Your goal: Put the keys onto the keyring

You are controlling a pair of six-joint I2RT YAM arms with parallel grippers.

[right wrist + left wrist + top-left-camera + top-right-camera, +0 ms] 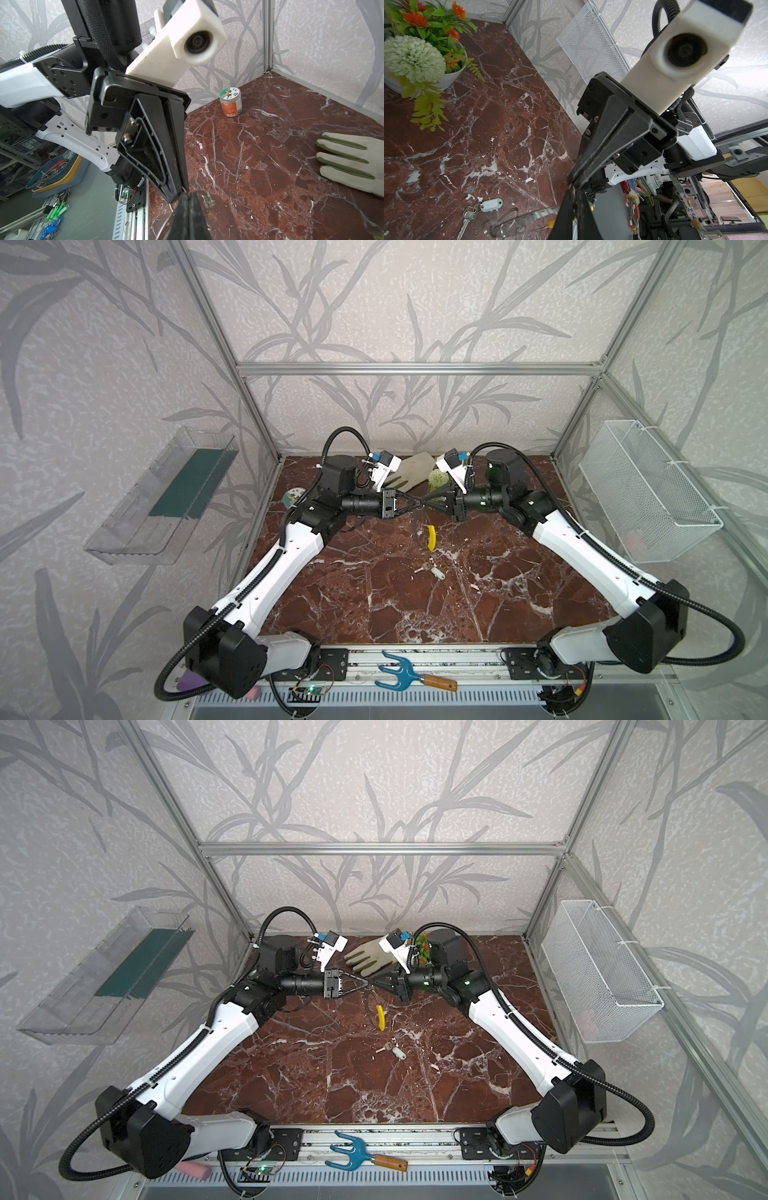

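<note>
blurry keyring (527,217), partly off frame

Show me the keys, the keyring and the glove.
keys (438,573): in a top view, on the white tag.
keyring (432,538): in a top view, on its yellow sleeve.
glove (370,958): in a top view, on its middle.

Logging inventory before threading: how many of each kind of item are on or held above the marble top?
keyring: 1
keys (bunch): 1
glove: 1
jar: 1
plant: 1
Total: 5
</note>
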